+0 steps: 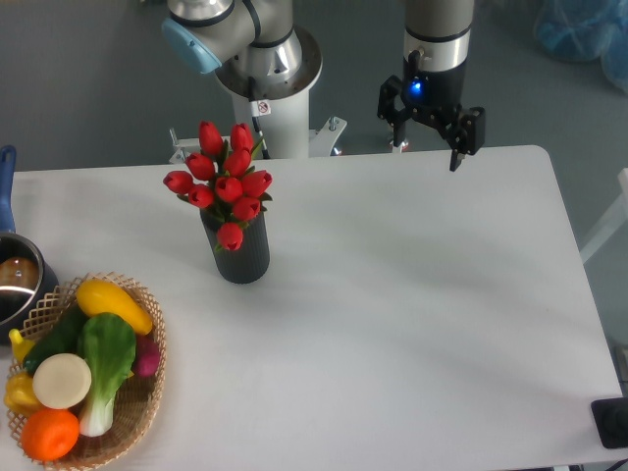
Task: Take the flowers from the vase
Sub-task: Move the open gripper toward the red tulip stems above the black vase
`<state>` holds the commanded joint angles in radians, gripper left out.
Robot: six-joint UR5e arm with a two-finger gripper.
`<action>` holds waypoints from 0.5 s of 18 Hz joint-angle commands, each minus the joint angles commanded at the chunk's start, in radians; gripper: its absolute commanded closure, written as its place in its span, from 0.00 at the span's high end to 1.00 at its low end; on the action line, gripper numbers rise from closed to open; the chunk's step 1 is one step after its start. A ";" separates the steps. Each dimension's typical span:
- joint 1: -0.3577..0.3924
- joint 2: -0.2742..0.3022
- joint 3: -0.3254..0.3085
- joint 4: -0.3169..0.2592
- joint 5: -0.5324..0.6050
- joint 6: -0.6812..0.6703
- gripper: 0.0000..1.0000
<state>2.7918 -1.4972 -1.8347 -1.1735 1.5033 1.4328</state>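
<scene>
At the far edge of the table [392, 324], well to the right of everything else, the hand [427, 147] hangs released and empty, its two fingers spread apart and pointing down, the right one reaching a little lower over the table's back rim. A blue light glows on the body just above them. The wrist column rises straight up out of view, so the arm stands roughly vertical here, while the robot's base post sits behind the table, further left.

The flowers [224, 182] are still in the vase [239, 253]: a tight bunch of red tulip buds with bits of green leaf, leaning slightly up and to the left from the mouth, one bud drooping over the front of the black ribbed cylinder. The vase stands upright on the left half of the table, well apart from the hand.

By my reading the task has not really begun; this is the approach step, with nothing grasped. The next move calls for travelling left and forward over the bunch, then descending with fingers open so they straddle the stems or the clustered buds, closing gently and lifting straight up so the vase is not dragged or tipped.

A wicker basket [147, 397] of vegetables and a metal pot [20, 285] sit at the left edge, away from the path
</scene>
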 joint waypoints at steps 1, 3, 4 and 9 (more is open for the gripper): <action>0.000 0.000 0.000 0.000 0.000 0.000 1.00; -0.002 0.000 0.000 0.000 -0.002 0.000 1.00; -0.002 0.003 -0.001 -0.003 -0.011 -0.003 1.00; 0.008 0.018 -0.046 0.005 -0.087 -0.020 1.00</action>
<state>2.7995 -1.4789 -1.8804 -1.1689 1.4161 1.4128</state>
